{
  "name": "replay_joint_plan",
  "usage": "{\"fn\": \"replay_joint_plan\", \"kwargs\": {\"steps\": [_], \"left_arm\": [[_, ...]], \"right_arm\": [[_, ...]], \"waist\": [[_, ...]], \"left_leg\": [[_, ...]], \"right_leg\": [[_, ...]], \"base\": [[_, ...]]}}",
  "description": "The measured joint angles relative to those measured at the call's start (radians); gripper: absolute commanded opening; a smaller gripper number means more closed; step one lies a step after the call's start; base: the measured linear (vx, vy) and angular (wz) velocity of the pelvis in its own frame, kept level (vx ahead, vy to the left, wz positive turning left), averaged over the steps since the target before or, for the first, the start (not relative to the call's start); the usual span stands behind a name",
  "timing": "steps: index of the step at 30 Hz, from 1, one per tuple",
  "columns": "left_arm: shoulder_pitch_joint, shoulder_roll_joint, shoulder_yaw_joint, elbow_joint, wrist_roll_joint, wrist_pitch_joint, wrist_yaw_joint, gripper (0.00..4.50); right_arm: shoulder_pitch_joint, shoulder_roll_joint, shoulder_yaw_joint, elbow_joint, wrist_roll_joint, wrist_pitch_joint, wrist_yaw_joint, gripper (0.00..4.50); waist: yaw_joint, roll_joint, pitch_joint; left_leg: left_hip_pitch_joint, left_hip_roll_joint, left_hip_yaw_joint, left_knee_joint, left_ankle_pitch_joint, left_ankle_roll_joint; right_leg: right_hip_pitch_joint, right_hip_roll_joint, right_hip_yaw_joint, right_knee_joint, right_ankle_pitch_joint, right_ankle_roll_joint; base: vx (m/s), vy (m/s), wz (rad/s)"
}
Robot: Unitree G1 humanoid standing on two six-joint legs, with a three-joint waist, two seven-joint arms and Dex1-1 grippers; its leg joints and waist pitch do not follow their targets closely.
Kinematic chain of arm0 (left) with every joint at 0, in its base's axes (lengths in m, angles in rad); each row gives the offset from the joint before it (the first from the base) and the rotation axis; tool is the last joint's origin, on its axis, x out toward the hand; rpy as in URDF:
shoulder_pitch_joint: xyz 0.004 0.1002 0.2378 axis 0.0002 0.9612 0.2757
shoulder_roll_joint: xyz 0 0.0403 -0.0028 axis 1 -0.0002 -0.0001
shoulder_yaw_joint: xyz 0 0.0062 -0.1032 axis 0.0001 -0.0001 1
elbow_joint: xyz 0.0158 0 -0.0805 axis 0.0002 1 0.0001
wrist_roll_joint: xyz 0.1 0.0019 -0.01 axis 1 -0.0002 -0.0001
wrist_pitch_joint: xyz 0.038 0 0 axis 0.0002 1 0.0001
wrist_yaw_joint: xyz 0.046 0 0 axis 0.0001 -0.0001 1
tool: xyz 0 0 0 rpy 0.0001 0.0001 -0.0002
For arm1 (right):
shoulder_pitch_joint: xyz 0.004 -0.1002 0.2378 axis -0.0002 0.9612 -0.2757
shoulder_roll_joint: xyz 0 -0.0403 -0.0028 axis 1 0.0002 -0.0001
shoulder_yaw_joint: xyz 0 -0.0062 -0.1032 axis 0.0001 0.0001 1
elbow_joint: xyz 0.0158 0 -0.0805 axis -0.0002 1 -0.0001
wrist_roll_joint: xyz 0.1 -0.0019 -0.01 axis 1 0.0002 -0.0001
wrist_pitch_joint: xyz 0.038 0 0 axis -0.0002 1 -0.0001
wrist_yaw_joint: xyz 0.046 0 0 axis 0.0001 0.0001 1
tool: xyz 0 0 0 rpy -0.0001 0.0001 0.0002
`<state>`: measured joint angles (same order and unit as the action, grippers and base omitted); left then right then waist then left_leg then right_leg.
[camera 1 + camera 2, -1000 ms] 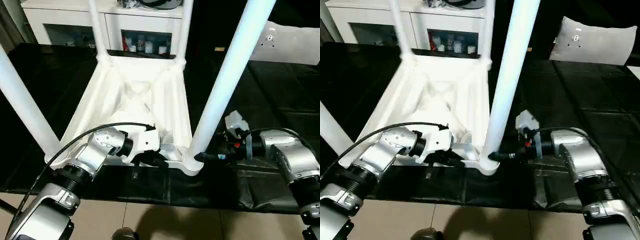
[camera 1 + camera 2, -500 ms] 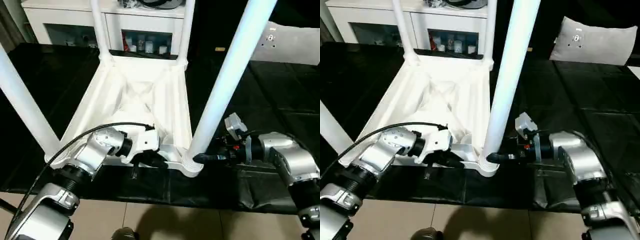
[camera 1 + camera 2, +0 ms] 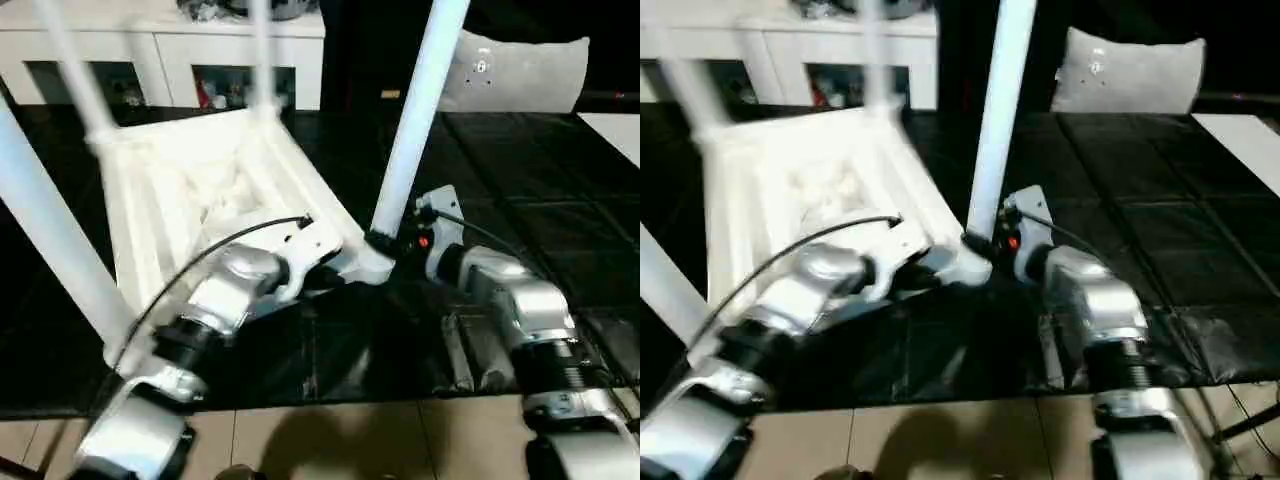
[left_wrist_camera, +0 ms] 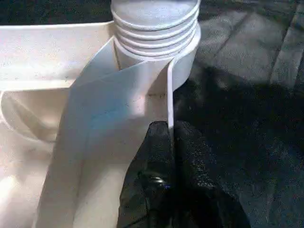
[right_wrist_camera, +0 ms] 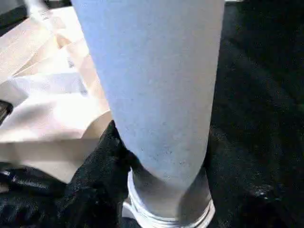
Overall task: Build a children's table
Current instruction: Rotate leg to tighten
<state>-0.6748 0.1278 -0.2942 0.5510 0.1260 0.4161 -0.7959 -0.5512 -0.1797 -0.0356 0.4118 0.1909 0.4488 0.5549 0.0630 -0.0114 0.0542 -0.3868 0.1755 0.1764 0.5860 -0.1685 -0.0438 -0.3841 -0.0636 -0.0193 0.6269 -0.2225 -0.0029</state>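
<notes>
The children's table (image 3: 190,190) is laid upside down on the black-covered desk (image 3: 560,180), legs pointing up. Its thin rim (image 4: 169,102) is pinched by the closed left end effector (image 4: 169,142). The near leg (image 3: 410,130) is clasped at its base by the right end effector (image 3: 385,243). A white cabinet (image 3: 180,45) and grey pillow (image 3: 510,70) are seen behind.

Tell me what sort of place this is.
Probably an indoor room set up as a workspace: a white low cabinet with open shelves of small items, a grey pillow, and a beige tiled floor beneath the black-covered work table.
</notes>
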Motion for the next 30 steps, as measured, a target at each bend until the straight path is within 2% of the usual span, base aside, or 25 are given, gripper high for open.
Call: {"fn": "replay_joint_plan", "kwargs": {"steps": [1,4,8,9,14,16,21,22,25,26,28,30], "left_arm": [[0.000,-0.005,-0.004,-0.003,-0.001,0.000,-0.001,0.00],[0.001,-0.008,-0.019,-0.012,-0.005,-0.012,-0.011,0.00],[0.018,0.024,-0.031,-0.030,-0.013,-0.051,-0.053,0.00],[0.021,0.032,-0.034,-0.030,-0.013,-0.060,-0.064,0.00],[0.047,0.107,-0.048,-0.040,-0.025,-0.162,-0.180,0.00],[0.061,0.146,-0.057,-0.051,-0.043,-0.204,-0.241,0.00],[0.074,0.219,-0.076,-0.056,-0.062,-0.300,-0.374,0.00],[0.074,0.225,-0.077,-0.056,-0.063,-0.312,-0.388,0.00],[0.073,0.255,-0.092,-0.051,-0.065,-0.357,-0.456,0.00],[0.073,0.263,-0.097,-0.051,-0.070,-0.370,-0.482,0.00],[0.073,0.273,-0.101,-0.051,-0.072,-0.387,-0.507,0.00],[0.073,0.281,-0.108,-0.051,-0.073,-0.404,-0.528,0.00]], "right_arm": [[0.002,0.000,-0.002,0.001,0.001,0.000,0.000,2.67],[0.019,-0.020,-0.009,-0.011,0.001,-0.005,0.016,2.99],[0.053,-0.071,0.002,-0.039,0.029,-0.020,0.113,3.19],[0.057,-0.089,0.007,-0.039,0.035,-0.026,0.144,3.38],[0.076,-0.207,0.029,-0.051,0.052,-0.071,0.349,3.66],[0.082,-0.259,0.054,-0.063,0.055,-0.075,0.440,3.96],[0.082,-0.335,0.112,-0.049,0.052,-0.137,0.616,3.96],[0.081,-0.341,0.118,-0.046,0.052,-0.146,0.636,3.71],[0.061,-0.360,0.145,-0.010,0.052,-0.177,0.741,3.62],[0.053,-0.366,0.156,-0.004,0.052,-0.180,0.780,3.43],[0.047,-0.367,0.167,-0.003,0.053,-0.180,0.815,3.20],[0.048,-0.368,0.181,-0.004,0.065,-0.177,0.854,3.19]], "waist": [[0.003,0.000,0.000],[0.026,0.001,0.000],[0.035,0.002,0.001],[0.037,0.002,0.001],[0.048,0.002,0.001],[0.052,0.002,0.001],[0.062,0.002,0.001],[0.064,0.002,0.001],[0.075,0.002,0.001],[0.082,0.002,0.001],[0.085,0.002,0.001],[0.086,0.002,0.001]], "left_leg": [[-0.001,0.000,0.000,-0.001,0.000,0.000],[-0.002,0.000,0.000,-0.001,0.001,0.006],[-0.003,0.000,0.000,-0.001,0.001,0.007],[-0.003,0.000,0.000,-0.001,0.000,0.006],[-0.001,0.000,0.000,-0.001,-0.001,0.002],[-0.001,0.000,0.000,0.000,-0.001,0.002],[-0.001,0.001,0.000,0.001,-0.001,0.003],[-0.001,0.001,0.000,0.001,-0.001,0.003],[-0.002,0.001,0.000,0.002,-0.001,0.003],[-0.002,0.001,0.000,0.002,-0.001,0.003],[-0.002,0.001,0.000,0.002,-0.001,0.003],[-0.002,0.001,0.000,0.003,-0.001,0.003]], "right_leg": [[0.000,0.000,0.000,-0.001,0.000,0.000],[-0.001,0.000,-0.002,-0.003,0.000,0.000],[-0.001,0.000,-0.002,-0.005,0.000,0.000],[-0.001,0.000,-0.002,-0.004,0.000,0.000],[0.000,-0.001,-0.002,-0.002,0.000,0.000],[0.000,-0.001,-0.002,-0.002,0.000,0.000],[0.001,-0.001,-0.003,-0.002,0.000,0.000],[0.001,-0.001,-0.003,-0.002,0.000,0.000],[0.001,-0.002,-0.003,-0.001,0.000,0.000],[0.001,-0.002,-0.004,0.000,0.000,0.000],[0.001,-0.002,-0.005,0.000,0.000,0.000],[0.001,-0.003,-0.005,0.000,0.000,0.000]], "base": [[0.000,0.000,0.00],[0.000,0.000,0.00],[0.000,0.000,0.00],[0.000,0.000,0.00],[0.000,0.000,0.00],[0.000,0.000,0.00],[0.000,0.000,0.00],[0.000,0.000,0.00],[0.000,0.000,0.00],[0.000,0.000,0.00],[0.000,0.000,0.00],[0.000,0.000,0.00]]}}
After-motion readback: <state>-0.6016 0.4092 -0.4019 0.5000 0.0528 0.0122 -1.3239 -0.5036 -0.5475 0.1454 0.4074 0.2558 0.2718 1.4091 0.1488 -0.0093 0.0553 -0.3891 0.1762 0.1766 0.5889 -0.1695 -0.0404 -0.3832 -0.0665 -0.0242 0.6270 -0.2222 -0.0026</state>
